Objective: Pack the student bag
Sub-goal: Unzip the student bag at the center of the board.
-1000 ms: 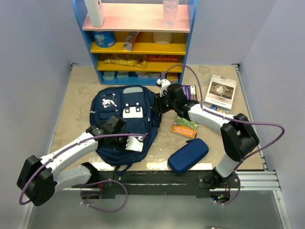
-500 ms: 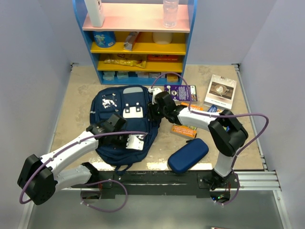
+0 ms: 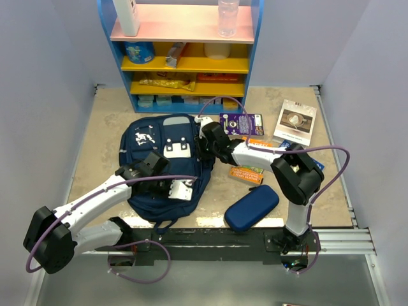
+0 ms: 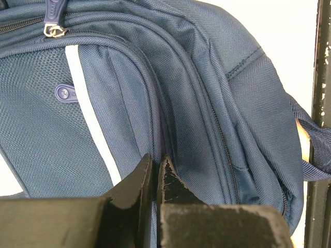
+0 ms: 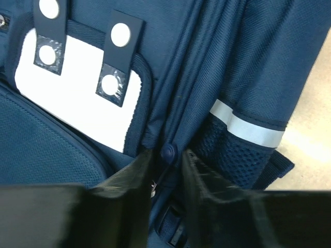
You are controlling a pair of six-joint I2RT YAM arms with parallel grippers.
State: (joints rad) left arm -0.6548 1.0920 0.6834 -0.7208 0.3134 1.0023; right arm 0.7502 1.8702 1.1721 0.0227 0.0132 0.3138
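Student bag: large navy blue woven-fabric backpack, lying flat and front face up on the beige tabletop, left of centre, between the blue shelf unit at the far side and the arm bases. Long axis: runs from the shelf toward the near edge, leaning slightly. The rounded end points at the shelf, and a strap loop shows at the near end beside the black rail. Front pocket: mesh-textured, crossed by a thin light stripe. Right pincer: at the bag's right flank, fingers parted and straddling a small dark blue zipper pull. The pull sits in the gap and contact with either finger is not evident. The zipper seam here follows the bag's side, roughly along the long axis, so a pull would probably have to travel along that line and not across it. Left pincer: on the nearer part of the front, fingers clenched to a thin slit with the pocket's piped seam running into it, apparently nipping that fold and well placed to brace the bag. Both arms are on the bag, but only the right is at the pull. Oblong dark blue zip case: on the tabletop to the bag's right, apart from it, not yet packed.
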